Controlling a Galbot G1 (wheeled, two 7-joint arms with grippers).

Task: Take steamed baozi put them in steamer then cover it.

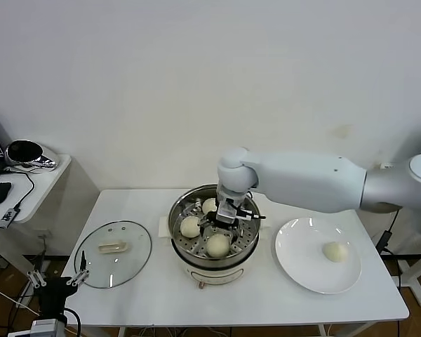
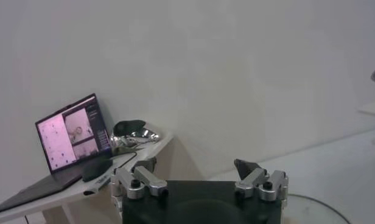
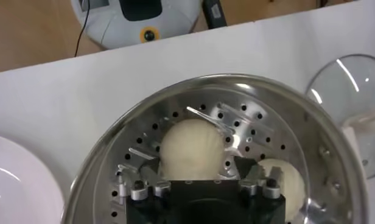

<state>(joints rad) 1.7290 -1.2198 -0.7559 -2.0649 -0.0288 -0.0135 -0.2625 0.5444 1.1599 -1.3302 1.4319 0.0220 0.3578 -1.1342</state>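
Right pincer (image 1: pixel 226 215) spread wide, empty, over steamer (image 1: pixel 179 210) holding three baozi (image 1: pixel 218 243). Fourth baozi (image 1: pixel 335 251) on plate (image 1: pixel 295 263), right: soft, light; grip sides gently. Left pincer (image 2: pixel 199 185) wide, idle.

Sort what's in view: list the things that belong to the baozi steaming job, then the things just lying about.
Job:
- steamer holding three baozi
- fourth baozi on the white plate
- glass lid on the table
- right gripper, open over the steamer
- left gripper, open, off the table's front left corner

Lying about:
- laptop on the side desk
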